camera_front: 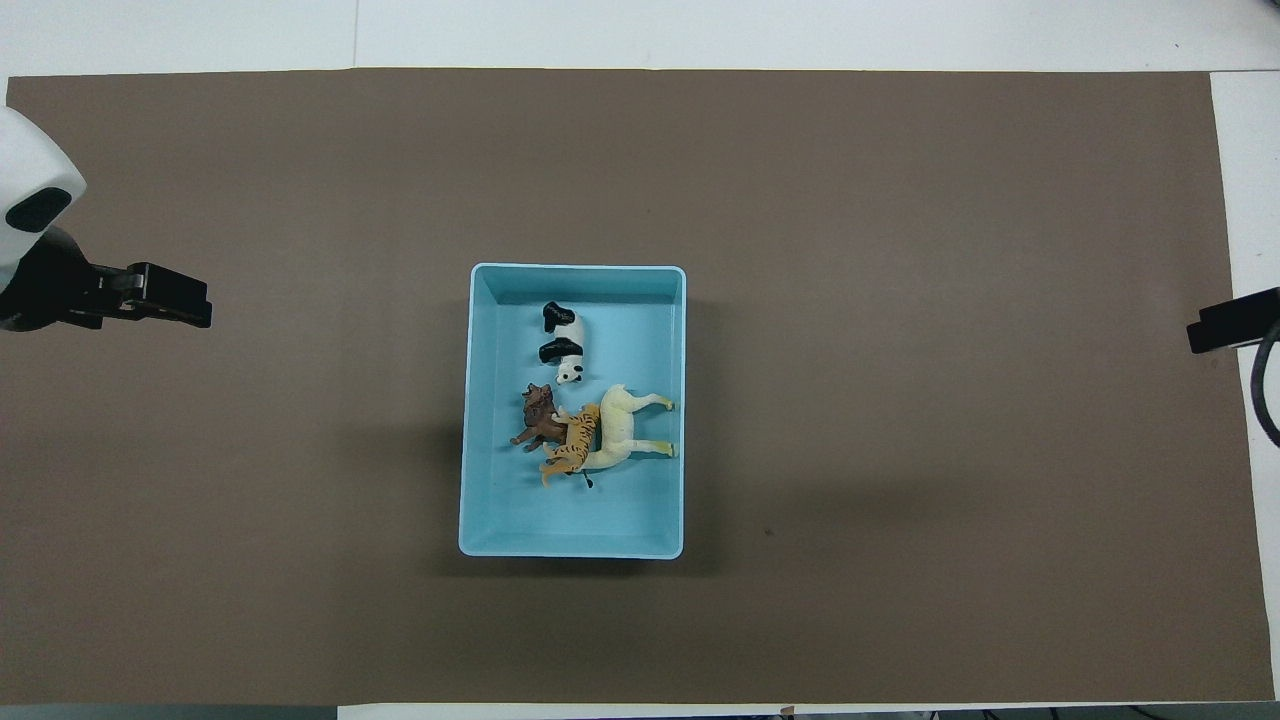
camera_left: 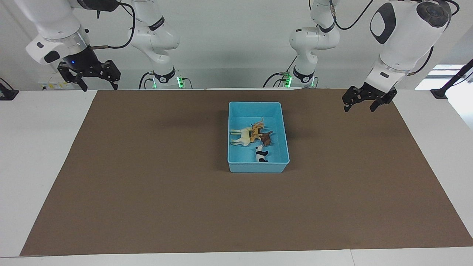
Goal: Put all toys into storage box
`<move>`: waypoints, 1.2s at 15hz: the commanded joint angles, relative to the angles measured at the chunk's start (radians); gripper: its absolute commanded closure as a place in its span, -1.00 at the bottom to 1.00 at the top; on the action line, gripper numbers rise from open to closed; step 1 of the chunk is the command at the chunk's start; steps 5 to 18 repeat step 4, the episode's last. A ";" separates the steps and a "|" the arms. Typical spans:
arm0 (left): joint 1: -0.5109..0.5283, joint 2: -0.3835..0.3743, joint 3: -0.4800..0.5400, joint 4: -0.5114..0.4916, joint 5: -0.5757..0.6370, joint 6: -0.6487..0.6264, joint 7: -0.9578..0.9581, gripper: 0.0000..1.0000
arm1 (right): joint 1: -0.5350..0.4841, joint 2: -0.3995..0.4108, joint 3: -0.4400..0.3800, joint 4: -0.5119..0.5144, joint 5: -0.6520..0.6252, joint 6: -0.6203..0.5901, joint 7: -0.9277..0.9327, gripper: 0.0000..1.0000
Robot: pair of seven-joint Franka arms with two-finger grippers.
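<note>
Toys, four in number, are all lying inside the storage box (camera_left: pixel 258 107), which is sitting on the brown mat (camera_left: pixel 147 184) between the two raised grippers and well apart from both. The panda (camera_left: pixel 261 154) is lying alone in the part of the box farther from the robots. The camel (camera_left: pixel 242 136), the orange-tan cat (camera_left: pixel 255 132) and the brown lion (camera_left: pixel 266 138) are lying bunched together and touching near the middle of the box, the cat resting against the camel's body, the lion on the side toward the left arm, the camel on the side toward the right arm.

The left gripper (camera_left: pixel 357 104) is hanging in the air over the mat near the middle of its edge at the left arm's end of the table, its fingers (camera_left: pixel 347 107) standing apart and holding nothing. The right gripper (camera_left: pixel 99 87) is hanging raised over the table edge at the right arm's end, just off the middle of the mat's edge, its fingers (camera_left: pixel 84 88) likewise spread and holding nothing.
</note>
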 commanded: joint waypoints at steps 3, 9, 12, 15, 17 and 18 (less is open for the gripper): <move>-0.011 -0.002 0.014 -0.001 -0.011 0.010 0.009 -1.00 | -0.007 -0.023 0.002 -0.028 0.002 0.002 0.019 -1.00; -0.011 -0.002 0.014 -0.003 -0.011 0.010 0.009 -1.00 | -0.008 -0.023 0.000 -0.028 0.002 0.000 0.019 -1.00; -0.011 -0.002 0.014 -0.003 -0.011 0.010 0.009 -1.00 | -0.008 -0.023 0.000 -0.028 0.002 0.000 0.019 -1.00; -0.011 -0.002 0.014 -0.003 -0.011 0.010 0.009 -1.00 | -0.008 -0.023 0.000 -0.028 0.002 0.000 0.019 -1.00; -0.011 -0.002 0.014 -0.003 -0.011 0.010 0.009 -1.00 | -0.008 -0.023 0.000 -0.028 0.002 0.000 0.019 -1.00; -0.011 -0.002 0.014 -0.003 -0.011 0.010 0.009 -1.00 | -0.008 -0.023 0.000 -0.028 0.002 0.000 0.019 -1.00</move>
